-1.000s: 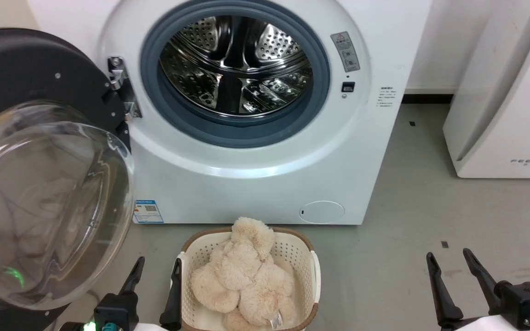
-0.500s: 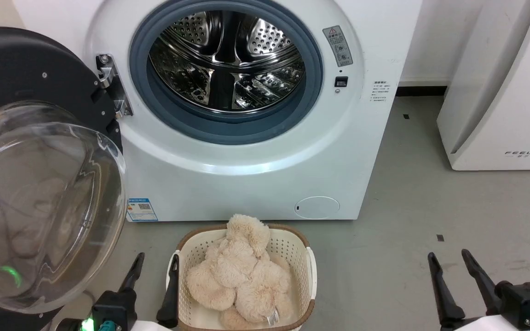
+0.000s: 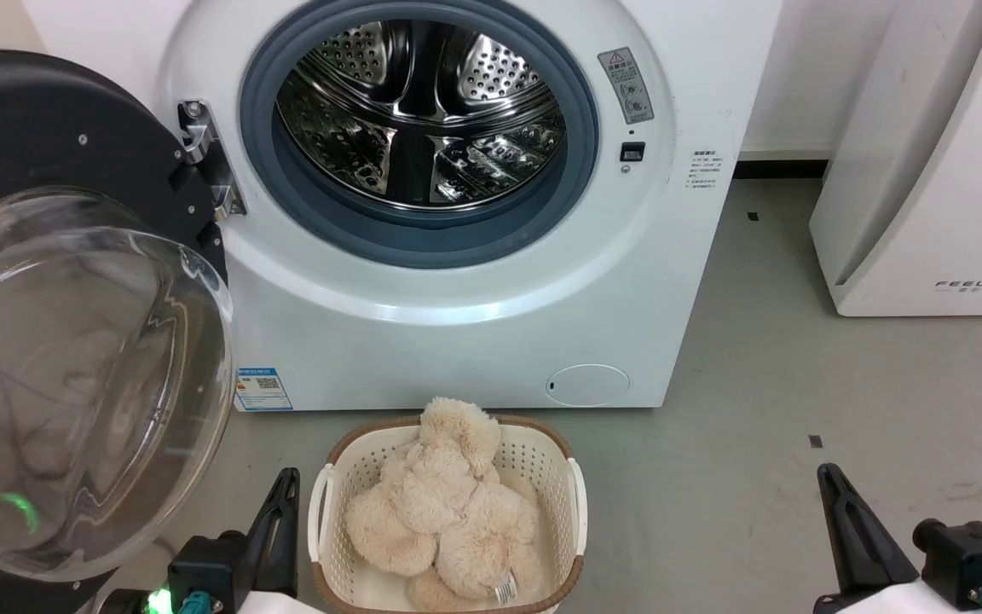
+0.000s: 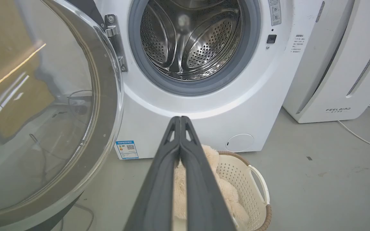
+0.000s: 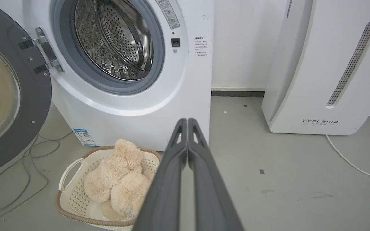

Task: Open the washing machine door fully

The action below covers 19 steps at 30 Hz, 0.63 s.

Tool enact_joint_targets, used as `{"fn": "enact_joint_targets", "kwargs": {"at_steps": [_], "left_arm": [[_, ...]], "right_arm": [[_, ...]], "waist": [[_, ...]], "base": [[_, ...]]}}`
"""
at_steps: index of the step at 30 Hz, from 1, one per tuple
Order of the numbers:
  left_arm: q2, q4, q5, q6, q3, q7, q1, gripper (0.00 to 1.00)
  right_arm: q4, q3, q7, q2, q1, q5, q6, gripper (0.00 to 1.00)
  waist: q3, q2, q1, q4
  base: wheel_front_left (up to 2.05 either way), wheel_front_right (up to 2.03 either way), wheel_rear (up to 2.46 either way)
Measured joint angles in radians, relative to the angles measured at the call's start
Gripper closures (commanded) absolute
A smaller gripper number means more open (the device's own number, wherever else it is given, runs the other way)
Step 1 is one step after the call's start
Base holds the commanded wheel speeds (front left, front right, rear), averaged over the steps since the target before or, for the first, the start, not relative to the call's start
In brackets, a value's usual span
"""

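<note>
Black, glass-bowled washing machine door wide open; left claw, right claw clenched empty.

Head cam high, wrist cams low, all share washer

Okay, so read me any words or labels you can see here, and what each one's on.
"FEELBIRD": low on the white unit front.
Blue label sticker, washing machine lower corner: too small to read.
Grey warning sticker beside the drum: symbols, unreadable.
Black print on the machine's front: too small.
Tag on the plush toy: blurred.
</note>
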Motion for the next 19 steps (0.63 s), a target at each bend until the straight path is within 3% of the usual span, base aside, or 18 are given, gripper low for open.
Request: {"fn": "enact_joint_targets", "kwargs": {"at_steps": [19], "left_arm": [[-0.029,0.000,0.039,-0.025,0.037,0.026,-0.002,1.00]], "right_arm": [[0.011,0.004,0.001,0.000,-0.007,-0.021,0.000,1.00]], "waist": [[0.000,0.0000,0.0000,-0.001]], "base": [[0.00,0.00,0.00]]}}
